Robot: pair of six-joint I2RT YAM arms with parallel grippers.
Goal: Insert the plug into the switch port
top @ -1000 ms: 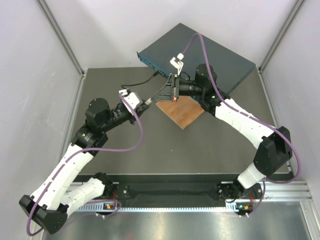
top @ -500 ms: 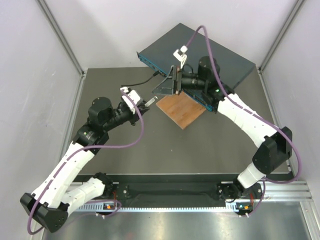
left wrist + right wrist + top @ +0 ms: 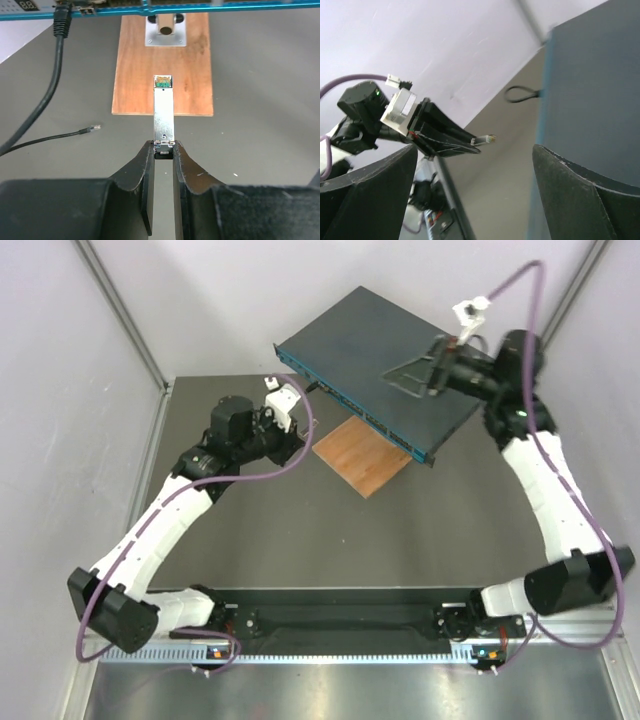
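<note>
My left gripper point(image 3: 164, 147) is shut on the rear end of a silver metal module point(image 3: 164, 112). Its gold-contact tip hangs over the wooden board point(image 3: 162, 75) and points at the switch's teal port face point(image 3: 210, 6). The plug point(image 3: 95, 128), a pale tip on a thin black cable, lies loose on the table to the left. In the top view the left gripper point(image 3: 298, 445) sits just left of the board point(image 3: 365, 455), in front of the switch point(image 3: 390, 340). My right gripper point(image 3: 405, 375) hovers open and empty above the switch top.
A thicker black cable point(image 3: 55, 75) is plugged into the switch face at the left. A small metal bracket with a post point(image 3: 165, 27) stands at the board's far end. White walls close in on the table's left, right and back.
The right gripper opened as it swung up and back to the right over the switch. The left arm reached forward toward the switch with the module still held.
</note>
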